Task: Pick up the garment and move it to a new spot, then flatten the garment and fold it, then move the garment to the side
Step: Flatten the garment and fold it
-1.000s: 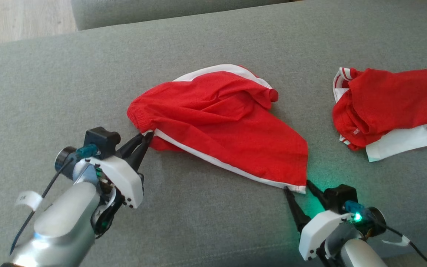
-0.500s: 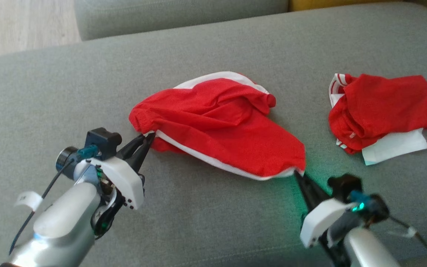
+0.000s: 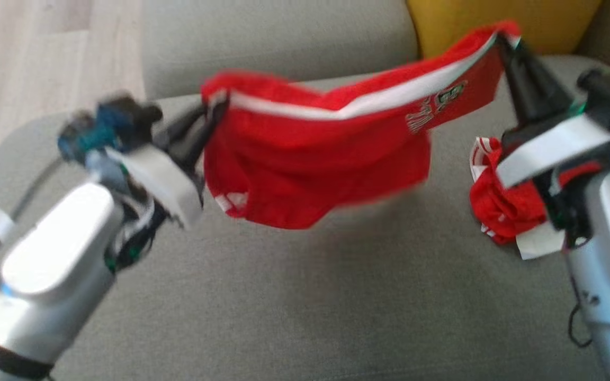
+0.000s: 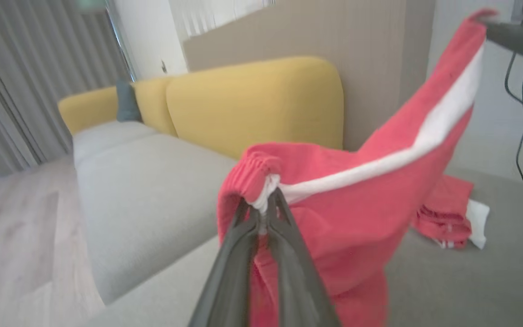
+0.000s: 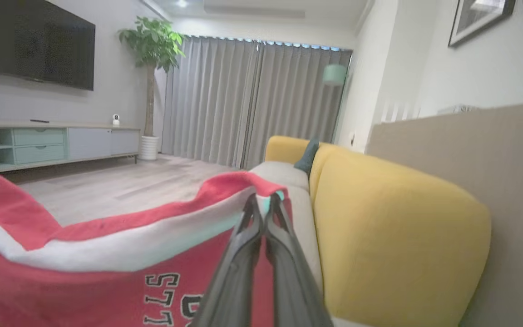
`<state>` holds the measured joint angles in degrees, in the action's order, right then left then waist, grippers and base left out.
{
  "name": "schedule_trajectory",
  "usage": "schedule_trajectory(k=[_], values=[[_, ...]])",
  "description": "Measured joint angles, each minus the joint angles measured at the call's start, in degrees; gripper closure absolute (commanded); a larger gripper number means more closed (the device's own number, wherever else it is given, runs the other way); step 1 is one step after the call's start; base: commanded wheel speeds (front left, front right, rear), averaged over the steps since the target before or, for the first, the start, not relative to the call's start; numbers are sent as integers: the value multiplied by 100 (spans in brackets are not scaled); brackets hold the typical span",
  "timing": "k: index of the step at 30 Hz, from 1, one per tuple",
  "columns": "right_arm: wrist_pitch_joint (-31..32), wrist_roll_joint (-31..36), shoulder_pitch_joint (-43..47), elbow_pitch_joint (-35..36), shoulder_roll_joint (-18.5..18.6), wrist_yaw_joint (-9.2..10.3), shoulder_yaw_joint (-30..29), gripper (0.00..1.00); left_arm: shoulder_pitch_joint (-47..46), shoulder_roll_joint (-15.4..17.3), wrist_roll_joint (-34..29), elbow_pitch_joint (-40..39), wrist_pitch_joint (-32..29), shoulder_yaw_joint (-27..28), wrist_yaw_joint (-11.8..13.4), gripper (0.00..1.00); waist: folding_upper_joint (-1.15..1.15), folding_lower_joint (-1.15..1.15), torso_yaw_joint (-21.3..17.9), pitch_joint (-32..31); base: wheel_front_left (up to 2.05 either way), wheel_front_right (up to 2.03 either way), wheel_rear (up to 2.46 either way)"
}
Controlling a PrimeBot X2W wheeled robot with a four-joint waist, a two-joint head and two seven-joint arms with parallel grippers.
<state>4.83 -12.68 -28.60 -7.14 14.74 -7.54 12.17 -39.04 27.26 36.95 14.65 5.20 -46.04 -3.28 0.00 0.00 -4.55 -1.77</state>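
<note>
Garment [image 3: 315, 164] hangs above sofa [image 3: 305, 301], striped edge slung between left hand [image 3: 214, 110] and right hand [image 3: 503, 41], both clamped on it. Bare seat beneath; pile [image 3: 498, 209] right.

The head view is smeared and blurry, most of all the red garment [image 3: 310, 169]. The light is soft and even. A faint shadow lies on the grey sofa [image 3: 284, 317] below it. Both wrist views look bent near their edges.

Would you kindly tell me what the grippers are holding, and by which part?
Both hold the red shorts, hanging above the sofa: the left gripper pinches the waistband end of the white side stripe, the right gripper its hem end.
</note>
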Motion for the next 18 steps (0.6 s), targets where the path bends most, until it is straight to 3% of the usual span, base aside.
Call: schedule_trajectory(k=[8, 12, 18], values=[[479, -62, -85, 656, -13, 0, -338, 100, -201, 290, 413, -1262, -624, 299, 388, 100, 0, 0, 219, -355, 0, 0, 0], [836, -57, 300, 1079, -156, 0, -501, 100, 49, 558, 575, -1840, -927, 439, 659, 100, 0, 0, 285, -406, 0, 0, 0], [1247, -35, 564, 1249, -282, 0, -635, 100, 381, 758, 848, -2115, -1103, 644, 940, 100, 0, 0, 304, -240, 0, 0, 0]])
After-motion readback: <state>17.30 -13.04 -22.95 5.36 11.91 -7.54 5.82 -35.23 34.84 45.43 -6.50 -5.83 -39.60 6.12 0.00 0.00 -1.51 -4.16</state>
